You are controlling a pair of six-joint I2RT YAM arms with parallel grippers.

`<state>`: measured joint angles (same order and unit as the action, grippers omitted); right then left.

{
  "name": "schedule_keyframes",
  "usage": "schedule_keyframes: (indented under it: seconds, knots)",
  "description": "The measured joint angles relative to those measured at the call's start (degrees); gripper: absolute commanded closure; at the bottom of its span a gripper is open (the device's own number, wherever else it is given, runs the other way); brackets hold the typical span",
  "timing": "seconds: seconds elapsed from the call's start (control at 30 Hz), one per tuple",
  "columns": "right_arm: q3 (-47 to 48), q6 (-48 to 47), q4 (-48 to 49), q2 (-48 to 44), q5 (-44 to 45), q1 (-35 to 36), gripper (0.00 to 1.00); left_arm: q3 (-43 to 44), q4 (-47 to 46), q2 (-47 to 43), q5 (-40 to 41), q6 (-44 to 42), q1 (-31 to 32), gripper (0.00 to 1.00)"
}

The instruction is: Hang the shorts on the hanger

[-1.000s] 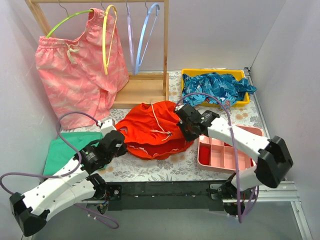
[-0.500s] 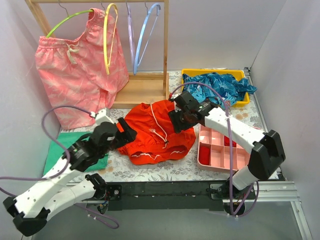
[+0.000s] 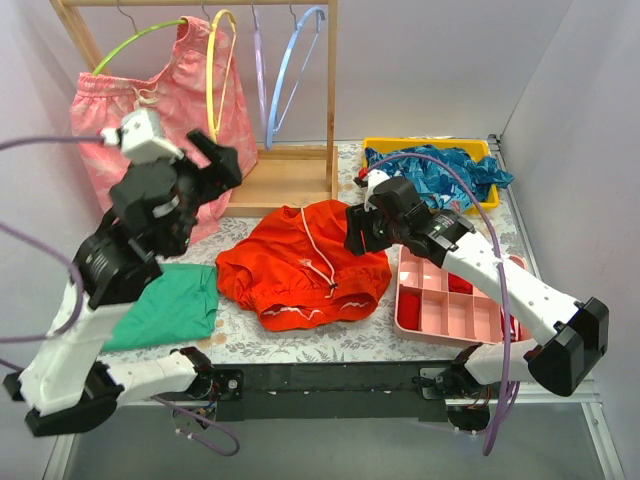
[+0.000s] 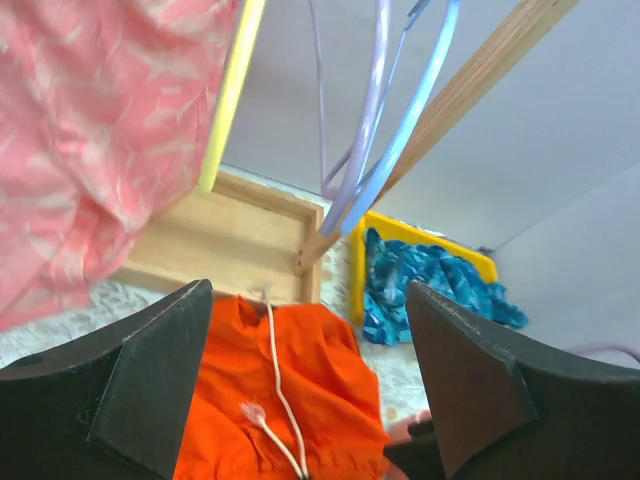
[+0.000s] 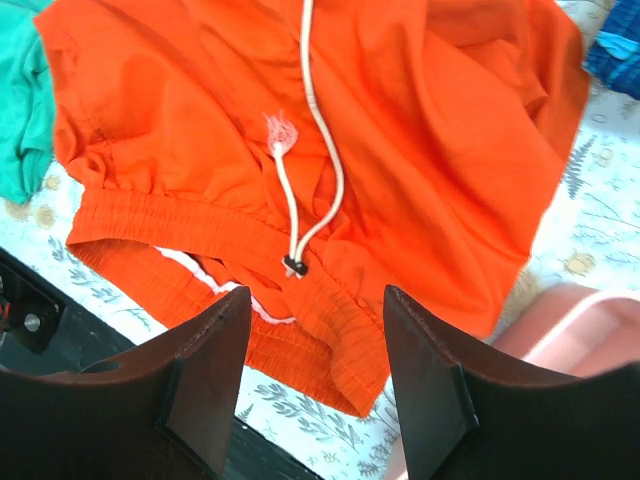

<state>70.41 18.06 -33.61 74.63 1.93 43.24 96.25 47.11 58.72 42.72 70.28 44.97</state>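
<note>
**A:** What lies nearest to the arm bases?

**B:** The shorts (image 3: 300, 268). They lie crumpled about the middle of the table (image 3: 300, 342), the gathered band toward 6 o'clock. The white drawstring (image 5: 305, 190) is loose on top.

**A:** And beside them?

**B:** At 9 o'clock a green cloth (image 3: 165, 305) lies just beside them. At 3 o'clock is a pink tray (image 3: 450, 315) with compartments.

**A:** Where is the right gripper (image 3: 362, 232)?

**B:** It is over the shorts' edge at about 2 o'clock. Its fingers (image 5: 205, 380) are spread wide and grasp nothing — the wrist camera shows orange fabric and the drawstring below, between them. If the tips touch the cloth, I cannot tell.

**A:** The left gripper (image 3: 212, 165)?

**B:** It is lifted high, at 10 o'clock from the shorts, in front of the pink shorts (image 3: 120, 150). Its fingers (image 4: 150, 390) also stand far apart, with nothing between them.

**A:** And the hanger (image 3: 215, 80)?

**B:** It is far, at 11 o'clock, hooked on the rail of the wooden rack (image 3: 331, 100). On its left is the green hanger (image 3: 135, 42) carrying the pink shorts, on its right the lilac hanger (image 3: 260, 70) and the blue hanger (image 3: 295, 60). The shorts are well apart from it, down on the table.

**A:** Anything farther?

**B:** At 1 o'clock a yellow bin (image 3: 380, 145) holds a blue cloth (image 3: 430, 175).
</note>
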Motion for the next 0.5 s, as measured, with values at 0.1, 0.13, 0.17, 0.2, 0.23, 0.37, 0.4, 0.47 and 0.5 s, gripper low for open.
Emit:
schedule_keyframes:
  seconds: [0.1,0.13,0.17,0.2,0.23,0.37,0.4,0.47,0.5]
  knots:
    - [-1.6,0.1,1.6,-0.1,-1.4,0.0,0.37,8.1,-3.3,9.2,-0.3,-5.5,-2.5,0.21]
    - [-2.2,0.1,1.9,-0.1,-1.9,0.0,0.37,11.6,-4.0,12.9,-2.0,-6.9,-4.6,0.21]
    - [-2.9,0.0,2.3,-0.2,-2.4,0.0,0.37,14.5,-4.7,16.0,-3.2,-7.8,-6.9,0.21]
    - [-3.3,0.0,2.3,-0.3,-2.7,0.0,0.37,17.6,-5.1,19.4,-4.8,-8.9,-9.5,0.21]
    - [-3.7,-0.2,2.4,-0.4,-3.0,0.0,0.36,20.1,-5.4,22.2,-6.0,-9.7,-12.1,0.21]
    - [-3.9,-0.7,2.9,-1.6,-3.9,0.0,0.37,26.8,-5.4,29.8,-12.9,-11.7,-21.6,0.22]
    - [-3.9,-0.9,3.2,-2.0,-4.1,0.0,0.36,28.1,-5.4,31.1,-15.0,-11.8,-24.2,0.23]
    - [-3.9,-1.4,3.8,-3.0,-4.5,0.0,0.36,29.5,-5.8,32.6,-18.6,-11.8,-28.7,0.25]
    - [-3.9,-1.7,4.2,-3.4,-4.7,0.0,0.36,29.5,-6.2,32.9,-20.2,-11.8,-31.0,0.26]
